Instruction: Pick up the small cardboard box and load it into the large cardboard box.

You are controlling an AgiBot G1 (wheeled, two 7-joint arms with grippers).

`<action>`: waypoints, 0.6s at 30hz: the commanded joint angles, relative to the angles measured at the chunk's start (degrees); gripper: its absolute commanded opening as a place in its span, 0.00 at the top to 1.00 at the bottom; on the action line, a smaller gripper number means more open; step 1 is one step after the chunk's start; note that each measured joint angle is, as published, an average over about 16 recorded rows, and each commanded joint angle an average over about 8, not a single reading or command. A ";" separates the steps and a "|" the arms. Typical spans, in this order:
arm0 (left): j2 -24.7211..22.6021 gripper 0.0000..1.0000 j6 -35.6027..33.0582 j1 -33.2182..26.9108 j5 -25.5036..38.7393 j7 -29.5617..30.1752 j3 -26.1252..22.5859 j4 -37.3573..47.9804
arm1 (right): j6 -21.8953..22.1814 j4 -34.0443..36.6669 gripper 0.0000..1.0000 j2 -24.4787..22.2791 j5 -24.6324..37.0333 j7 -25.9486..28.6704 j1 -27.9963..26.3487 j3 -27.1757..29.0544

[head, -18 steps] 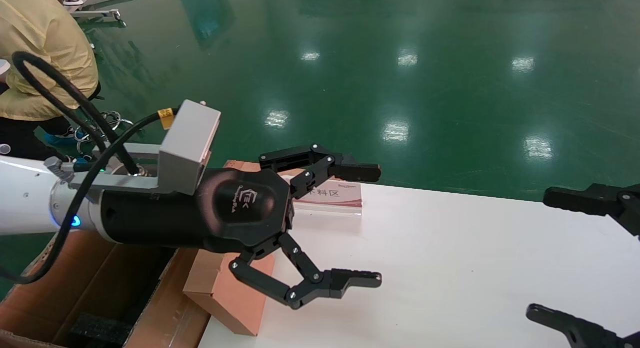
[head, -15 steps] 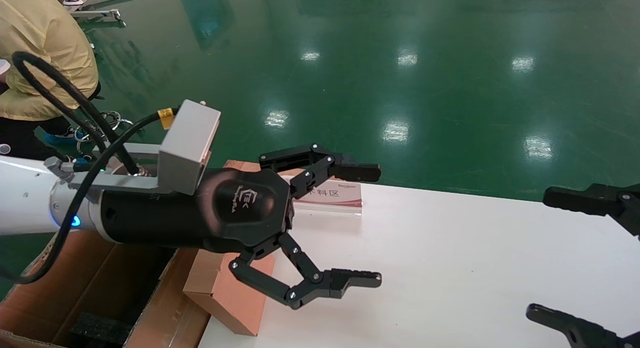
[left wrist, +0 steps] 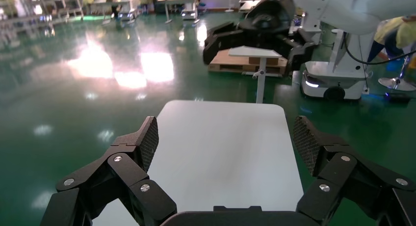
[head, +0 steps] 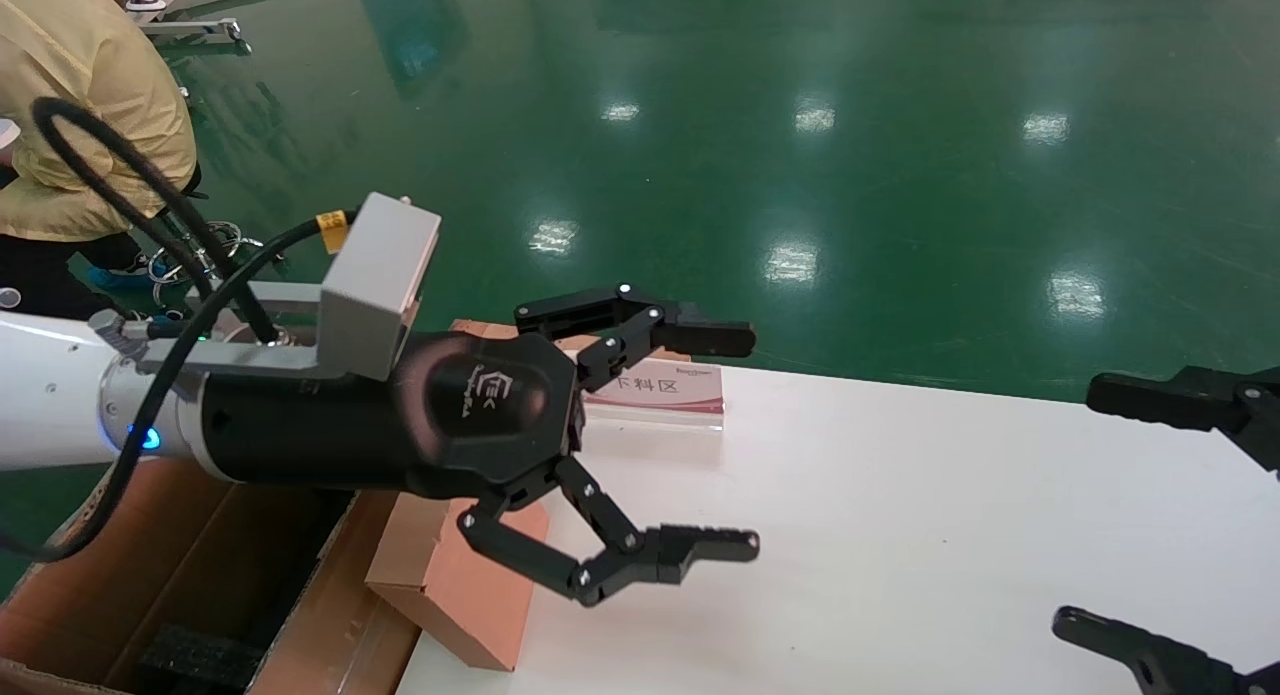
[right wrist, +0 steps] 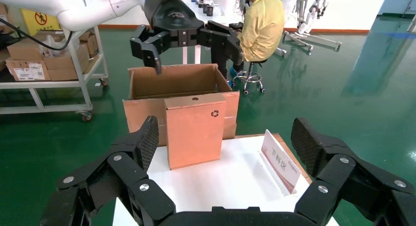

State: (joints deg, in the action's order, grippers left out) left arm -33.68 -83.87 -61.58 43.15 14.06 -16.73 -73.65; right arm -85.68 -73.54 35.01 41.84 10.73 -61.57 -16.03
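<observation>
The small cardboard box [head: 455, 585] [right wrist: 195, 130] stands upright at the left end of the white table [head: 900, 535], with a recycling symbol on its face and a round hole on top. My left gripper [head: 740, 440] [left wrist: 226, 142] hovers above it, open and empty, its fingertips past the box over the table. The large cardboard box [head: 180, 575] [right wrist: 171, 84] sits on the floor against the table's left end, flaps up, with black foam [head: 195, 655] inside. My right gripper [right wrist: 223, 138] is open at the table's right end [head: 1180, 515], facing the small box from a distance.
A slanted sign card [head: 660, 390] [right wrist: 279, 160] stands near the table's far left edge. A person in yellow [head: 80, 105] sits beyond the large box. A metal shelf cart with cartons [right wrist: 44, 64] stands on the green floor.
My left gripper has shifted slightly; it stays open. The small box and the right gripper have not moved.
</observation>
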 commanded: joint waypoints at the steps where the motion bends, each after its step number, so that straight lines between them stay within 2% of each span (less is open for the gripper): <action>1: 0.19 0.00 0.24 0.15 0.14 0.28 -0.07 0.23 | 0.00 0.01 0.00 0.00 0.00 -0.01 -0.01 -0.01; 8: 4.19 0.00 5.09 -1.71 5.11 13.32 -2.89 -2.22 | 0.00 0.03 0.00 -0.01 -0.02 -0.03 -0.02 -0.04; 18: 7.06 0.00 5.76 -11.71 18.28 41.24 -10.61 -3.71 | 0.01 0.03 0.00 -0.02 -0.05 -0.05 -0.04 -0.09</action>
State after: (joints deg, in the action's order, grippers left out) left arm -26.78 -78.36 -73.18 61.40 54.18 -26.96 -77.31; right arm -85.67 -73.50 34.99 41.79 10.68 -61.61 -16.12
